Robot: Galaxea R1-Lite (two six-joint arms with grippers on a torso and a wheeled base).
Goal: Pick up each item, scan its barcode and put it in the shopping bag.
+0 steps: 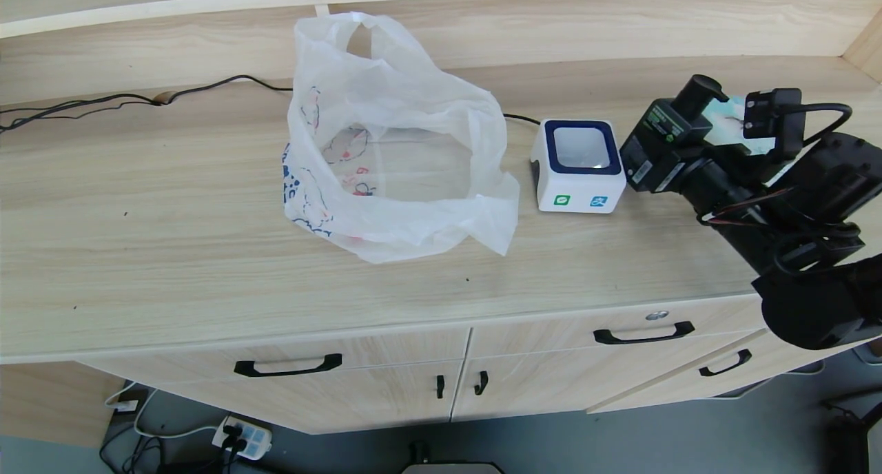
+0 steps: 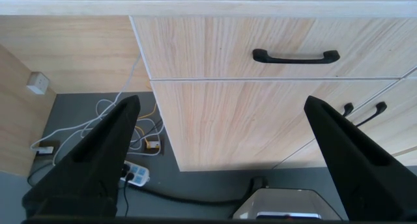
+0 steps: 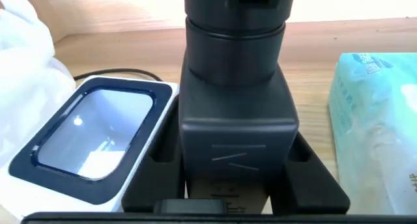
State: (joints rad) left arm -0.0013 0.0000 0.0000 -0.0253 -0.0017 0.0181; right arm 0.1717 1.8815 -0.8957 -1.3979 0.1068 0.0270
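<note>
A white plastic shopping bag (image 1: 396,160) stands open on the wooden counter (image 1: 151,253). To its right sits a white scanner (image 1: 579,167) with a blue-rimmed window, seen close up as scanner (image 3: 98,142). My right gripper (image 1: 679,167) is shut on a black bottle (image 1: 665,133) with a round cap, just right of the scanner. That bottle (image 3: 234,94) sits between my right gripper (image 3: 231,162) fingers, cap pointing away. A light blue tissue pack (image 3: 378,120) lies beside it, partly hidden behind the arm as tissue pack (image 1: 730,119). My left gripper (image 2: 221,165) hangs open in front of the counter.
A black cable (image 1: 138,98) runs along the back of the counter to the scanner. A raised wooden ledge (image 1: 551,19) borders the back. Drawers with black handles (image 1: 288,367) front the counter. A drawer handle (image 2: 296,56) faces my left gripper.
</note>
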